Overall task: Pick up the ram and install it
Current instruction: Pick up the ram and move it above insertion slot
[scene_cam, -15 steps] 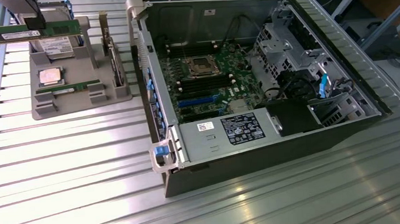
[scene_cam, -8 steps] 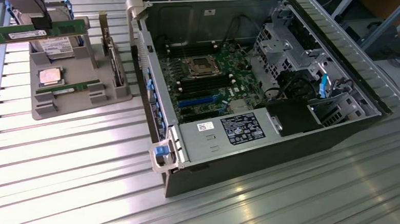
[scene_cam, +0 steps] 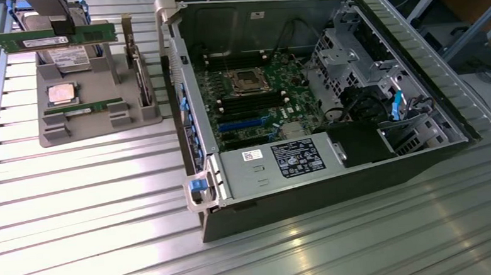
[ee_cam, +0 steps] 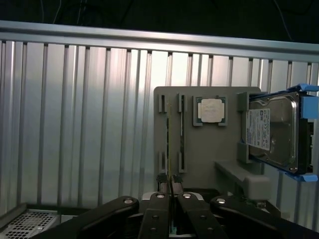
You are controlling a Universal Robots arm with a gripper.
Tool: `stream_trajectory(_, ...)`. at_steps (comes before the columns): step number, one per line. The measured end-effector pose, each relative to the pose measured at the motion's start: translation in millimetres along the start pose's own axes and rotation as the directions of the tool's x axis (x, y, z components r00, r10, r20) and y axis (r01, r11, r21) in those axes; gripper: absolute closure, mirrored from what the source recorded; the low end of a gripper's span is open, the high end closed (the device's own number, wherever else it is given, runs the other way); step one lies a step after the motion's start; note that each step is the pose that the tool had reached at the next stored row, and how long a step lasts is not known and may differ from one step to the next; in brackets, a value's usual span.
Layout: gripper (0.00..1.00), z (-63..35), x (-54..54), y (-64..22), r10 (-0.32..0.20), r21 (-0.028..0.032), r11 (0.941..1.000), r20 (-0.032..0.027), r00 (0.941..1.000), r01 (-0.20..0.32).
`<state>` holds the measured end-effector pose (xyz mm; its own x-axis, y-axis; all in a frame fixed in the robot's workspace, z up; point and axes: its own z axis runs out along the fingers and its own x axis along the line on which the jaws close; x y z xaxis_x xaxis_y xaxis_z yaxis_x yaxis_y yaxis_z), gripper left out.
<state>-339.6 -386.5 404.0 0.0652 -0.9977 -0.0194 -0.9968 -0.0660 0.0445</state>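
Ram (scene_cam: 54, 39) was held edge-on between the nearly closed fingers of the gripper (ee_cam: 171, 193), clear above the near end of the grey parts holder (scene_cam: 102, 129) and over the memory slots. The holder stood near the far corner of the ribbed metal table (scene_cam: 106, 201), on the exterior view's left. Seated in it were a processor (scene_cam: 61, 95), a second memory stick (scene_cam: 80, 111) and an expansion card (scene_cam: 143, 70). The open computer case (scene_cam: 316, 193), motherboard (scene_cam: 252, 99) exposed, lay right beside the holder, toward the exterior view's right.
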Motion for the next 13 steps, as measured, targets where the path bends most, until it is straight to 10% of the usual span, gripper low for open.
stream_trajectory(13, 0.88, -0.8, 1.1, -17.3, 0.000, -0.0001, 1.0000, -0.0016, 1.0000, 0.000)
